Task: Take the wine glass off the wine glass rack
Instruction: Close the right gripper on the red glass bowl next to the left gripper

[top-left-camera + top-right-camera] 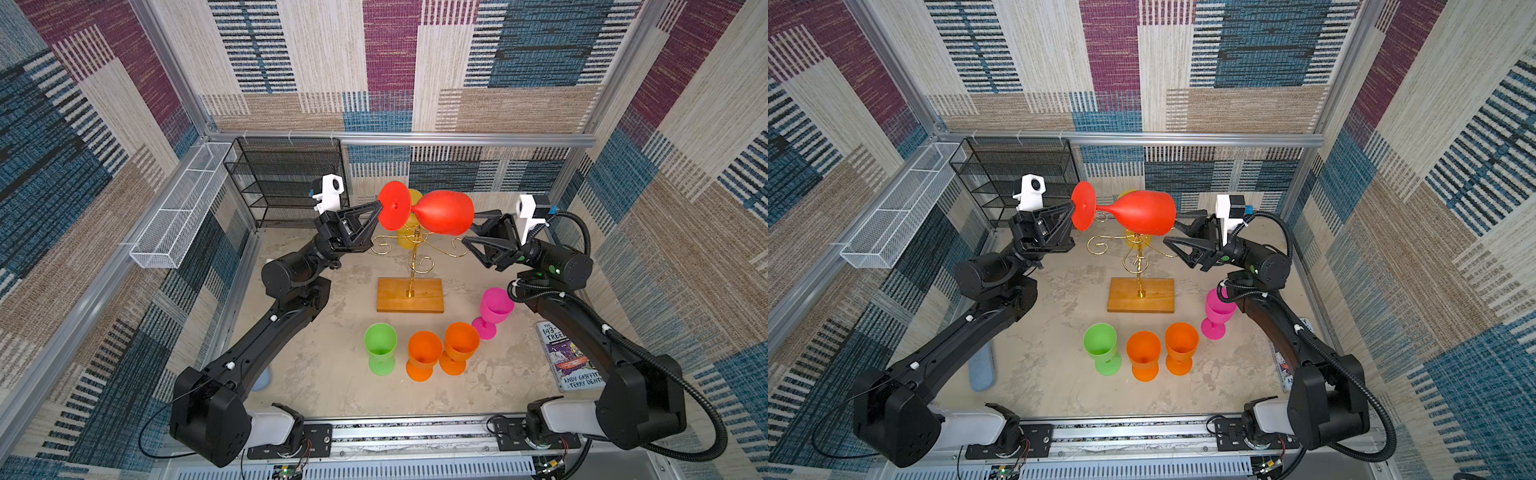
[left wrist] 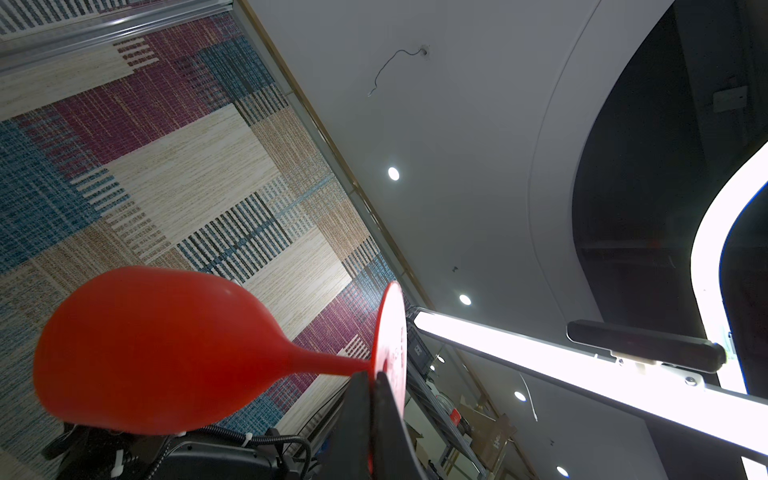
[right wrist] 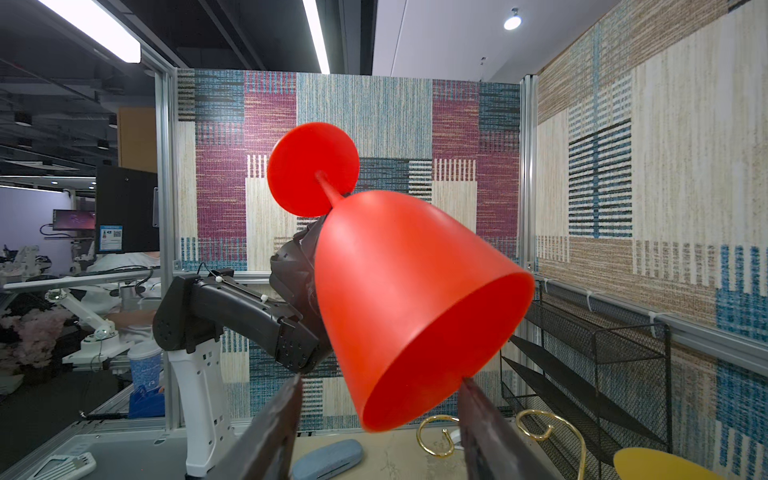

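- On the near side of the wine glass rack [image 1: 395,297], a green glass [image 1: 380,347], two orange glasses [image 1: 424,353] and a pink glass [image 1: 494,309] stand upright on the counter [image 1: 332,374], clear of its wooden base.
- Directly above the rack's scroll arms, the red wine glass [image 1: 446,218] lies sideways in the air, free of the wire. I judge the lift-off done; setting it down remains.
- Left of the rack's top, the left arm is raised with a bent elbow. The left pincer [image 1: 379,206] is clamped tight on the edge of the glass's foot.
- Right of the rack's top, the right arm is raised a little less high. The right pincer [image 1: 471,228] is spread astride the bowl's mouth: one finger [image 3: 478,407] seems to touch the rim, the other stands clear.
- On the rack's far side, a yellow glass [image 1: 405,239] hangs from an arm.
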Controlling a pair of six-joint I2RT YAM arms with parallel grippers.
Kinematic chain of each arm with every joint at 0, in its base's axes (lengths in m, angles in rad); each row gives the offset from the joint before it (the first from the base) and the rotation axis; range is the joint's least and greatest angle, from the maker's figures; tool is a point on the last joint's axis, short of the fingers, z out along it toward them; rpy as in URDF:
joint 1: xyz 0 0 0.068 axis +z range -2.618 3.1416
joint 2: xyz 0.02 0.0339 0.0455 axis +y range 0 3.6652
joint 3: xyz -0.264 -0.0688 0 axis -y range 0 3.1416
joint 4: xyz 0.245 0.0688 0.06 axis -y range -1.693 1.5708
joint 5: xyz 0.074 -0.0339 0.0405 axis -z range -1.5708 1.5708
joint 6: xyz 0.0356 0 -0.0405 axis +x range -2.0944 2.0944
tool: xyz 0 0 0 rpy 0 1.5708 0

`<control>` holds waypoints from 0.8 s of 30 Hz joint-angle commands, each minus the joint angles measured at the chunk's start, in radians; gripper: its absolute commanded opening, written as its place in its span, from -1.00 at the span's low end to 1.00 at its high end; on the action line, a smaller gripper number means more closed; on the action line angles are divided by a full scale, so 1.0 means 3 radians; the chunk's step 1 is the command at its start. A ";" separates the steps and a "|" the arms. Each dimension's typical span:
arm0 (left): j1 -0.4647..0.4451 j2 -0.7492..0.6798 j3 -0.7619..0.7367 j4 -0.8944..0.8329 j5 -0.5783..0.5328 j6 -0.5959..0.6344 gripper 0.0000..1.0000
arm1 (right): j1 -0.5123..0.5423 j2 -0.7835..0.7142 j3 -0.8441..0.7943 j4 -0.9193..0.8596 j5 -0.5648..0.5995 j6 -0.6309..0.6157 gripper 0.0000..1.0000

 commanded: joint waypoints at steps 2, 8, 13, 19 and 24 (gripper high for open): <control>-0.0011 0.0026 -0.0015 0.0152 -0.0058 -0.0008 -1.00 | 0.0004 0.0093 0.0057 0.0465 -0.0098 0.0278 0.16; -0.0031 0.0077 -0.0005 0.0154 -0.0060 -0.0012 -1.00 | 0.0002 0.0190 0.0138 0.0724 -0.0141 0.0472 0.03; -0.0037 0.0118 -0.0021 0.0155 -0.0073 -0.0008 -1.00 | 0.0004 0.0235 0.0165 0.0846 -0.0175 0.0571 -0.09; -0.0042 0.0150 -0.0011 0.0156 -0.0079 -0.0013 -1.00 | 0.0002 0.0207 0.0135 0.0856 -0.0219 0.0566 -0.21; -0.0042 0.0165 0.0005 0.0155 -0.0083 -0.0014 -1.00 | 0.0001 0.0159 0.0090 0.0859 -0.0220 0.0541 -0.34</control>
